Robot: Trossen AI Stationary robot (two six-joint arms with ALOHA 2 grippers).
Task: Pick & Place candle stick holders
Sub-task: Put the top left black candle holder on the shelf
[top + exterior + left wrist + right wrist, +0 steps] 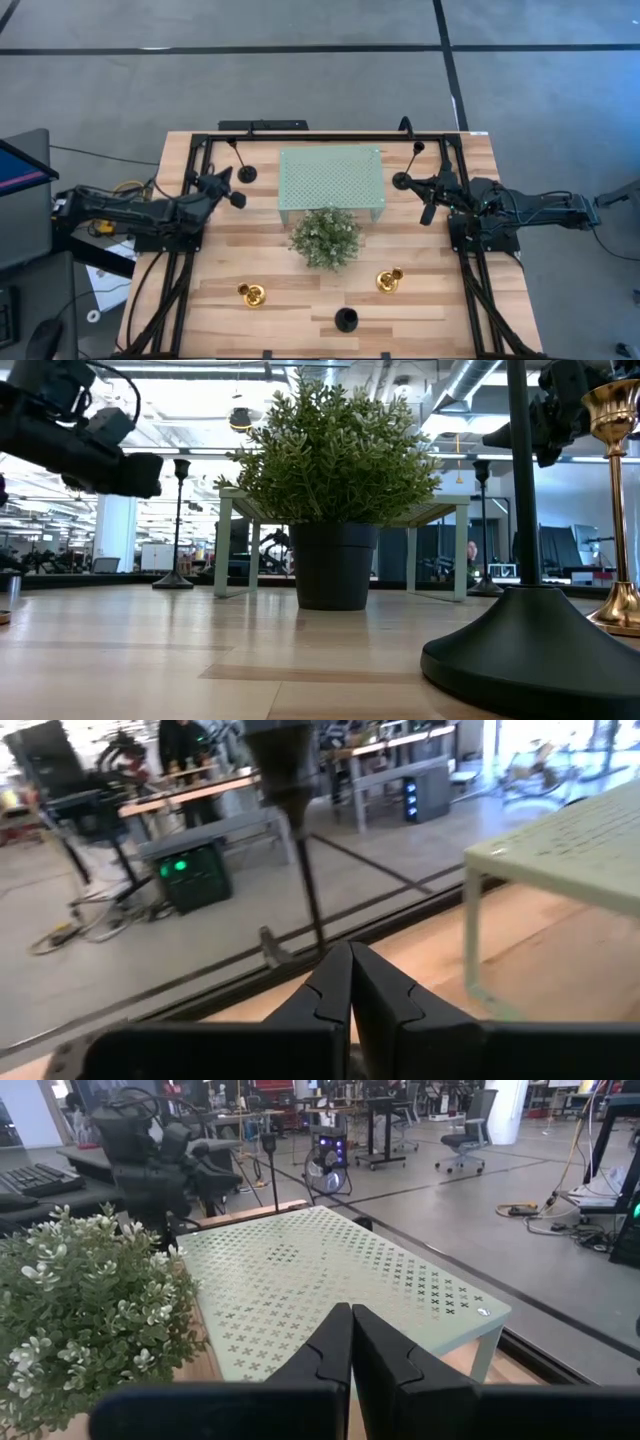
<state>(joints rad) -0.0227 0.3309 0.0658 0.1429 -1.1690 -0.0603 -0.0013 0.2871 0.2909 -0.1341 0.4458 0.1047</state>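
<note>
the wooden bench (300, 285) carries a pale green perforated stand (331, 180) at its far middle, with a bushy green plant (325, 237) in a dark pot just in front of it. five candle stick holders are spread around these. one black holder (246, 173) stands near the stand's left far corner, another black holder (401, 180) near its right side, and a third black holder (346, 319) stands at the near edge of the bench, in front of the plant; in the low view that one's wide base (535, 655) fills the right foreground. a gold holder (252, 294) stands near-left of the plant and a second gold holder (389, 281) near-right of it, well apart from each other. the left hand (237, 197) hovers above the bench just beside the left black holder, its two fingers pressed together and holding nothing. the right hand (428, 211) hangs just beside the right black holder, pointing toward the stand, its fingers likewise closed tight on nothing.
</note>
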